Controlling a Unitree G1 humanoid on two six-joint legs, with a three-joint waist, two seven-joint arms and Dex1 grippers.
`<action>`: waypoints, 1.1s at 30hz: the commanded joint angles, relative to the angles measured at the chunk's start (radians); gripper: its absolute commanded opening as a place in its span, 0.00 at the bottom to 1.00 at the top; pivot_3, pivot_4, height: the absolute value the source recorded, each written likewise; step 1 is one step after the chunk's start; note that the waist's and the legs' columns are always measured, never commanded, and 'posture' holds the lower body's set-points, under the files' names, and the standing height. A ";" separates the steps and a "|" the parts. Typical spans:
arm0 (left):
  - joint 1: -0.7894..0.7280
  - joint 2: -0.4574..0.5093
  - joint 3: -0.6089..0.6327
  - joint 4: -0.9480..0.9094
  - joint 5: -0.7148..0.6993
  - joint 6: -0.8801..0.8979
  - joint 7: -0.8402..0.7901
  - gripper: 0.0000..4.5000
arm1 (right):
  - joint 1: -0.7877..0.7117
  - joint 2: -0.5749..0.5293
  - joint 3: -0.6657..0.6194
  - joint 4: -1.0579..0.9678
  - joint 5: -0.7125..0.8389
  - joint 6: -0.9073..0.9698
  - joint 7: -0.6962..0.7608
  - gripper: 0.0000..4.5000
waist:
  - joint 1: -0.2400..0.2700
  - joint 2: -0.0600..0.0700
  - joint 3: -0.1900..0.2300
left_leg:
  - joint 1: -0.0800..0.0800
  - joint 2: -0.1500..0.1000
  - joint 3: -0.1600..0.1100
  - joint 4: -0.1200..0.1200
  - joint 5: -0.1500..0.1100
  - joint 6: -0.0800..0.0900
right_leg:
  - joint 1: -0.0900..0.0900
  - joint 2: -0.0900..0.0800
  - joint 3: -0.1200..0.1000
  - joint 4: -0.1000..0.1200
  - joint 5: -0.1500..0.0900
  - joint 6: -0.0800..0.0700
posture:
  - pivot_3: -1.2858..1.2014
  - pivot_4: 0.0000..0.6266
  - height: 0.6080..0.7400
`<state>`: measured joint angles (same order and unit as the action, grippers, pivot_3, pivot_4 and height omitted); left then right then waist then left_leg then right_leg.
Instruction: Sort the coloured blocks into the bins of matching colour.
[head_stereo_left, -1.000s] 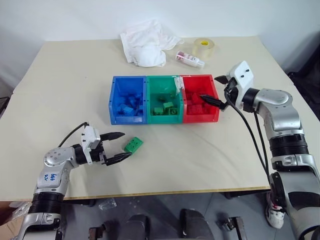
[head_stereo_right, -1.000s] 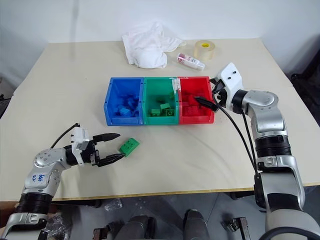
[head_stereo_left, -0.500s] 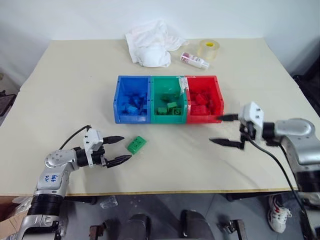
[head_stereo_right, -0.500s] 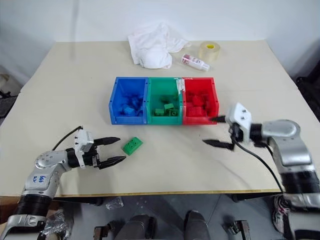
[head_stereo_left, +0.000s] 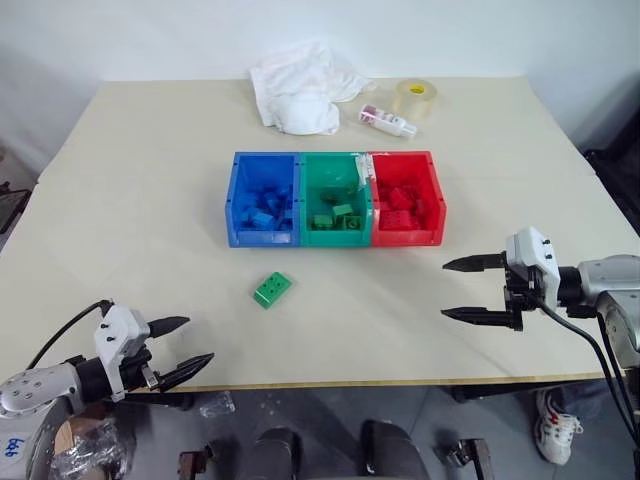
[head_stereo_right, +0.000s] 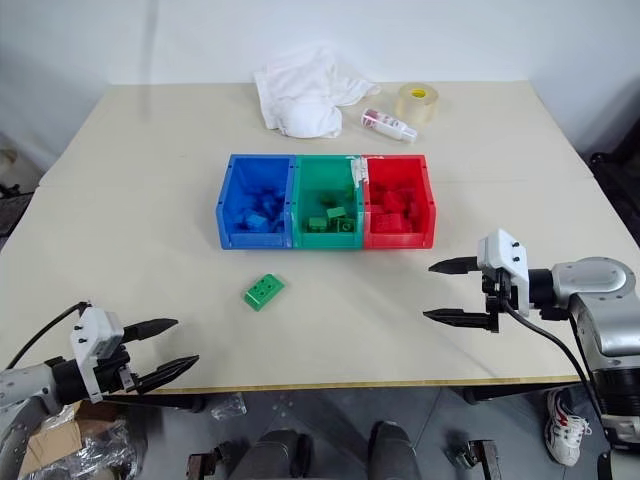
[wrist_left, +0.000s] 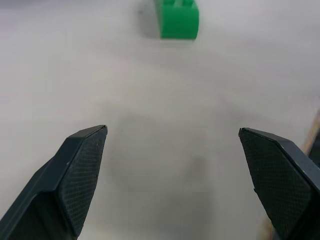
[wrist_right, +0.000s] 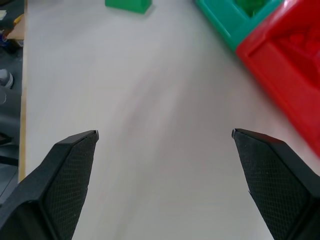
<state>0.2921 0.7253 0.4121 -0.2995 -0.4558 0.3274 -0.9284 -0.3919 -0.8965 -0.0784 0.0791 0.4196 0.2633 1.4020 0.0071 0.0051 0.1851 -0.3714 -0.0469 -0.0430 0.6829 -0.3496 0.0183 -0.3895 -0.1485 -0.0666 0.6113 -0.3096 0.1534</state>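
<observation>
bench (head_stereo_left: 150, 200): pale cream top, taking up most of the head views.
bins (head_stereo_left: 335, 238): three joined open-top bins in a row at the centre of the frame; blue bin (head_stereo_left: 237, 195) on the left, green bin (head_stereo_left: 335, 160) in the middle, red bin (head_stereo_left: 437, 195) on the right.
bin contents: blue blocks (head_stereo_left: 265, 205) lie in the blue bin, green blocks (head_stereo_left: 335, 215) in the green bin, red blocks (head_stereo_left: 400, 200) in the red bin.
loose green block (head_stereo_left: 272, 289): lies alone on the bench, below the blue bin and a little left of centre, studs up, apart from the bins and from both tools.
left tool (head_stereo_left: 180, 345): lower left of the frame at the near bench edge, both black fingers spread wide, nothing between them; well apart from the loose green block, which sits ahead of it in the left wrist view.
right tool (head_stereo_left: 468, 289): lower right of the frame, over the bench below and right of the red bin, fingers spread wide, nothing held; it points toward the frame's left.
white cloth (head_stereo_left: 300, 85): crumpled at the upper centre, beyond the bins.
small bottle (head_stereo_left: 386, 120): lies on its side just right of the cloth.
roll of clear tape (head_stereo_left: 418, 97): upper right of centre, just beside the bottle.
</observation>
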 joint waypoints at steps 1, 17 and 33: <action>-0.068 -0.018 -0.049 -0.030 -0.001 0.005 0.039 1.00 | -0.045 0.026 0.017 -0.007 0.008 0.000 -0.008 0.99 | 0.011 0.000 0.000 | 0.000 0.000 0.000 0.000 0.000 0.000 | 0.000 0.000 0.000 0.000 0.000 0.000 | 0.52 0.24 1.00; -0.579 -0.216 -0.455 0.359 0.195 -0.095 0.069 1.00 | 0.008 0.063 -0.009 -0.117 0.028 0.042 -0.113 0.99 | 0.015 0.000 0.000 | 0.000 -0.002 0.001 0.001 0.000 0.000 | -0.002 0.001 -0.002 0.010 0.000 0.000 | 0.52 0.24 1.00; -0.671 -0.220 -0.505 0.310 0.209 0.004 0.060 0.33 | 0.070 0.075 -0.036 -0.169 0.055 0.037 -0.185 1.00 | 0.019 0.000 0.000 | 0.000 -0.003 0.000 0.002 0.001 0.001 | -0.001 0.000 -0.002 0.010 0.000 0.001 | 0.52 0.24 1.00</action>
<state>-0.3622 0.5118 -0.0719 0.0466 -0.2356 0.3161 -0.8514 -0.3274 -0.8214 -0.0818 -0.0481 0.4497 0.3068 1.2215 0.0263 0.0053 0.1849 -0.3714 -0.0501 -0.0428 0.6845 -0.3487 0.0193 -0.3904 -0.1485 -0.0687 0.6211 -0.3092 0.1539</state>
